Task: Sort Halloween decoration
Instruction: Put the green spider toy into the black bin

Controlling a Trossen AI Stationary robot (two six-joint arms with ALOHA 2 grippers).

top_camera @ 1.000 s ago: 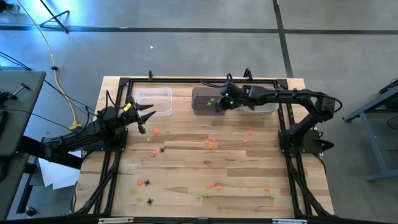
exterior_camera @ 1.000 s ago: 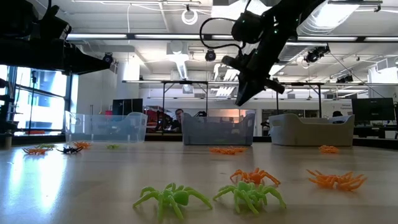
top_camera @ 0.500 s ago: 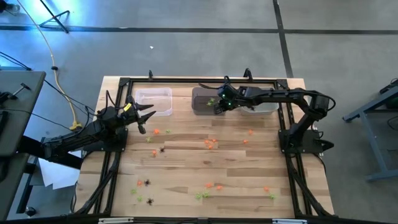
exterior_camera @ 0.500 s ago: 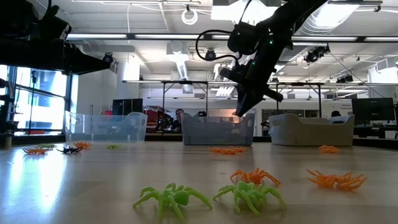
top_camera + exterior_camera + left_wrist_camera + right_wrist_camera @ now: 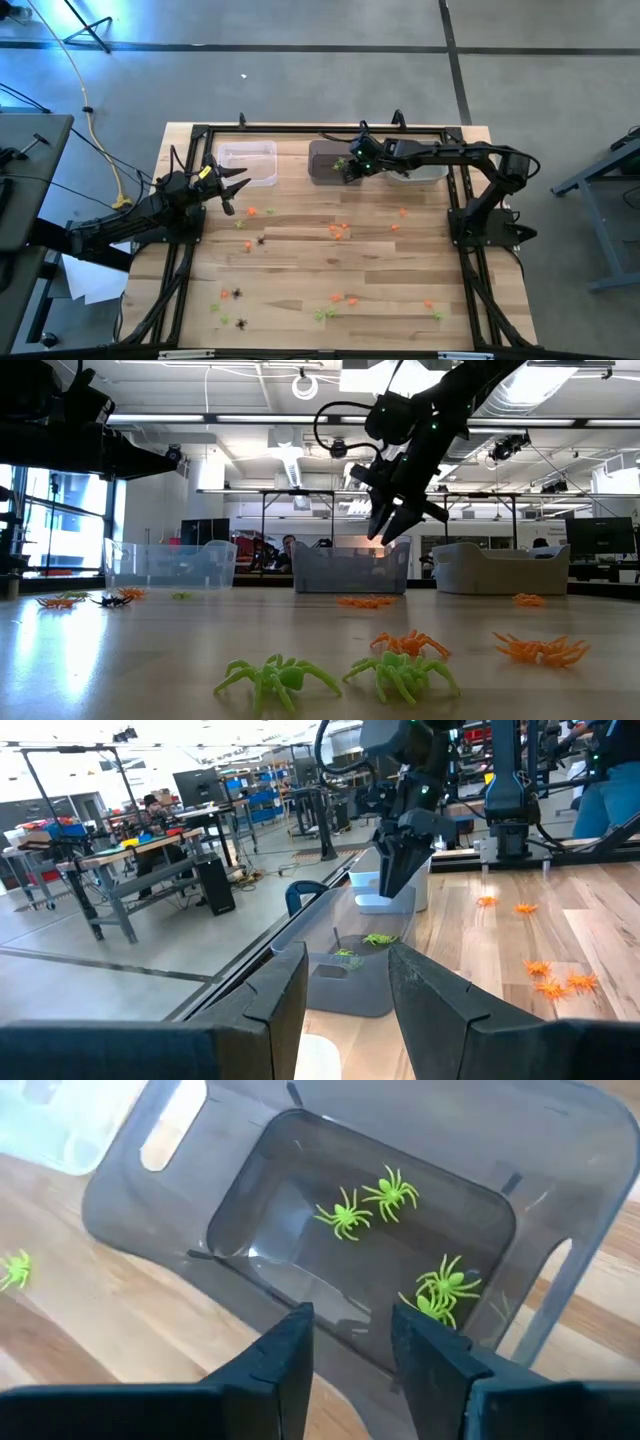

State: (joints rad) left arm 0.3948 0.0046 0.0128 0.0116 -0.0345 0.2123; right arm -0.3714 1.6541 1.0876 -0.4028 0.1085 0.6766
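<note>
1. Over the grey middle bin (image 5: pixel 328 160) at the far edge of the worktop, my right gripper (image 5: pixel 351 167) hangs with its fingers parted and nothing between them; four lime-green spiders (image 5: pixel 345 1213) lie on the bin floor.
2. Most of the decoration sits loose on the worktop (image 5: pixel 300 290): orange spiders (image 5: pixel 340 231) near the centre, black spiders (image 5: pixel 238 294) and more green ones toward the near-left corner, a few orange ones near the right edge.
3. My worry is the withdrawal. The fingers hang just above the bin's rim, so I judge a low sideways pull could clip the wall and shove or tip the light bin.
4. These trinkets are tiny and leggy; I expect a pinch could grab two colours at once where they cluster, or flick one off the edge.
5. My left gripper (image 5: pixel 236 186) waits, fingers spread and empty, near the clear bin (image 5: pixel 247 163) at the far-left.
6. A third, pale bin (image 5: pixel 497 568) stands at the far-right.
7. Beyond lies an open workshop: benches, ceiling lights, a person seated far off.
</note>
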